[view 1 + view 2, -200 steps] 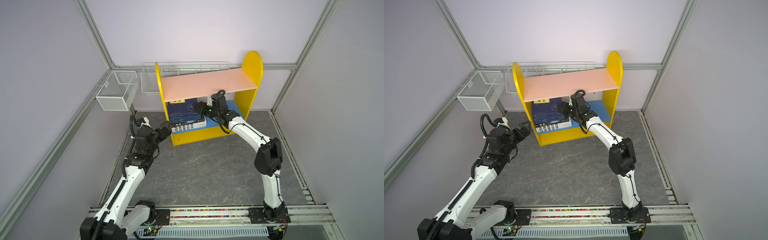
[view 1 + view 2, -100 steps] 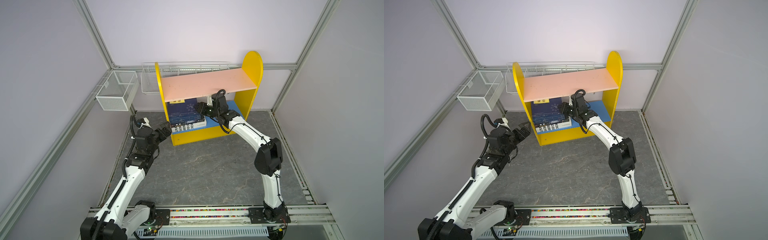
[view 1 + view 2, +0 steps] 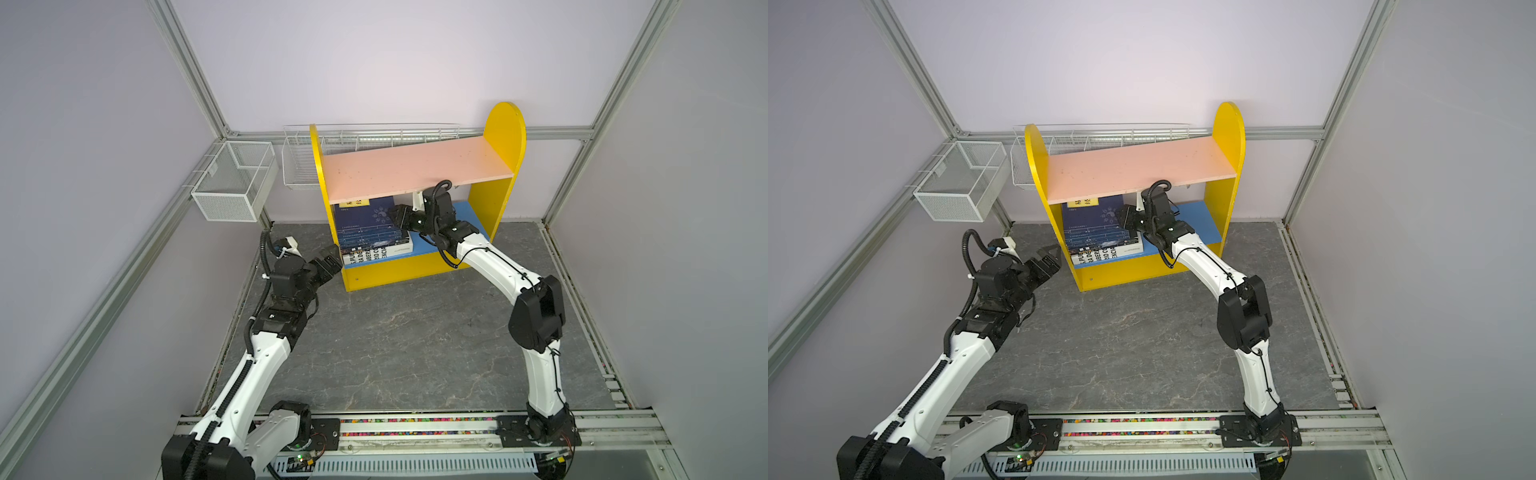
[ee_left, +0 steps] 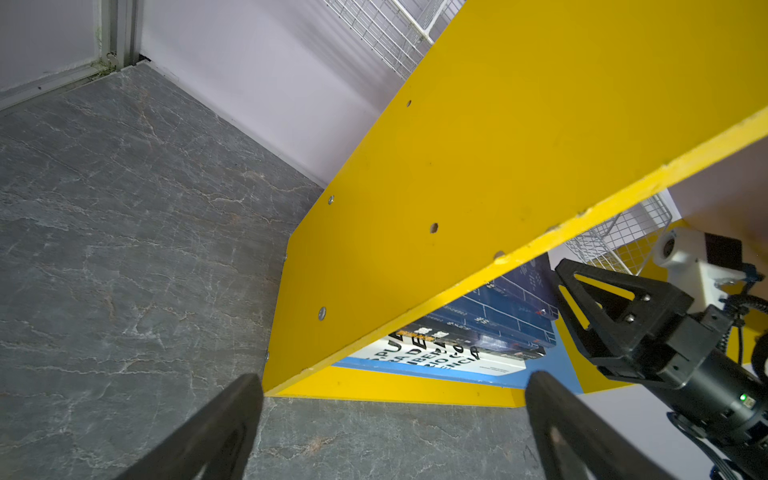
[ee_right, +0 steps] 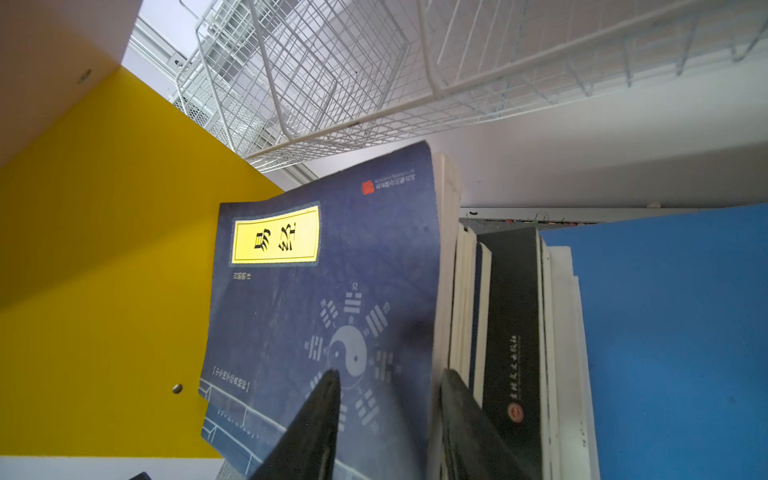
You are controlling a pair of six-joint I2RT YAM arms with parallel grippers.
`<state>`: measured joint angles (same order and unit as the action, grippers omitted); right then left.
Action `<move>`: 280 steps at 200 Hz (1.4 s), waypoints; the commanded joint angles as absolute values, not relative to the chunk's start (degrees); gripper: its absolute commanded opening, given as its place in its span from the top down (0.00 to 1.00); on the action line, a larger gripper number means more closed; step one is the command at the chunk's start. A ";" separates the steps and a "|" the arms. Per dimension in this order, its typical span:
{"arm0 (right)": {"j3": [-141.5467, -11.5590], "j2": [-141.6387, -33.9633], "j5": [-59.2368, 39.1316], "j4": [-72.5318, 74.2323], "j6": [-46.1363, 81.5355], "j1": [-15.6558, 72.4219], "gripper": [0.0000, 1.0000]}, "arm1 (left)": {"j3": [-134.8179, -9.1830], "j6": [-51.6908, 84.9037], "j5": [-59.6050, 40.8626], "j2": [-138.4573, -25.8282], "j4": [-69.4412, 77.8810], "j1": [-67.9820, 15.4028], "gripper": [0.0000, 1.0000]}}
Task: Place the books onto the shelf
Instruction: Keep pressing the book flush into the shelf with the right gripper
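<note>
Grey stone-look floor (image 3: 395,332), lilac walls, aluminium frame.

Right gripper (image 5: 390,374) reaches in under the pink upper board (image 3: 415,166). In both top views that board hides the rear of the book stack (image 3: 370,237), and the fingertips are hard to make out. Count of navy volumes unclear, as the spines run together.

Top navy book (image 5: 324,291), with a yellow title label, lies on the stack with its page edge toward the right gripper. Jaws stand part-way apart, astride that edge. One finger (image 5: 320,415) is over the cover, its mate beside the page blocks lower down. Pinching or only straddling: cannot tell.

Beneath are more navy books, a black book (image 5: 513,311), then the thick white book (image 3: 374,251) at the bottom. Its lettering is partly cut off by the yellow side in the left wrist view. Stack sits at the left end of the blue lower board (image 3: 1204,224) of the shelf (image 3: 498,137), against the left yellow side.

Left gripper (image 4: 395,376) has fingers spread wide with nothing between them. It is near the shelf's front left corner, not touching.

White wire baskets (image 3: 232,183) hang on the wall rails, behind and to the left.
</note>
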<state>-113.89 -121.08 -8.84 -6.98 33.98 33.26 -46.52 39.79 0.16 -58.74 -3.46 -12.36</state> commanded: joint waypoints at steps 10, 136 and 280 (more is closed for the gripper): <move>-115.64 -118.61 -11.34 -1.64 31.20 34.12 0.60 | -45.91 40.08 1.00 -58.68 -2.72 -12.00 0.01; -115.52 -119.78 -18.05 -2.55 28.05 32.44 0.88 | -44.67 40.87 1.70 -57.92 -2.59 -11.77 0.01; -114.85 -119.32 -28.23 -4.86 31.10 27.98 0.93 | -44.30 42.15 2.32 -57.46 -2.37 -11.51 0.01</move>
<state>-113.67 -121.08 -24.97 -6.70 31.29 28.58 -44.71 41.60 1.37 -58.50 -3.25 -11.88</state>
